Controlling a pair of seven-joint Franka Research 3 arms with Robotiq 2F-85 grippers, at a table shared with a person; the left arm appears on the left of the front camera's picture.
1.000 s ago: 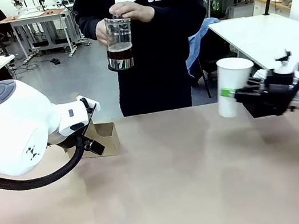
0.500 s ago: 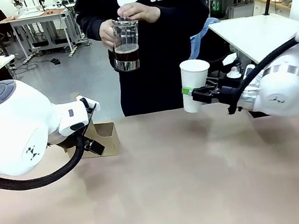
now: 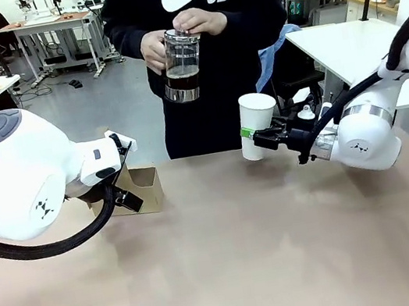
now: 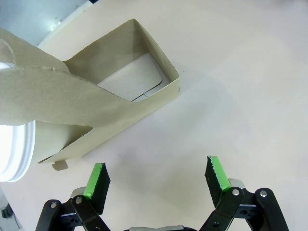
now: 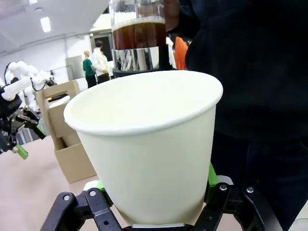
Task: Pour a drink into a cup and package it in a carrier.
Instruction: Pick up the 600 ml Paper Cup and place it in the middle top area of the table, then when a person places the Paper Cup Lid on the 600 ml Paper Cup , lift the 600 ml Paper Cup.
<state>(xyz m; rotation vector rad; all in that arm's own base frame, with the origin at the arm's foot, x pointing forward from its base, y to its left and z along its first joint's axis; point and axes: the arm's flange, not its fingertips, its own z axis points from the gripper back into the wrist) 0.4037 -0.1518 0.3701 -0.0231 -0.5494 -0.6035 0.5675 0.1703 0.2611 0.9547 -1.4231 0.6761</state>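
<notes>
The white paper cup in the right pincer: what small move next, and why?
Probably ease the tall white paper cup, upright, under the clear bottle of amber-brown drink: the right pincer grips the cup, which looks empty, and the bottle is higher, aside.

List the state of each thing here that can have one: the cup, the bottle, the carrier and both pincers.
paper cup: upright, gripped around its middle by the right pincer.
clear bottle: upright in the person's hands, partly filled with brown drink.
cardboard carrier: standing on the table; the slot facing the left wrist is empty.
left pincer: open, holding nothing, beside the carrier.
right pincer: shut on the paper cup.
</notes>
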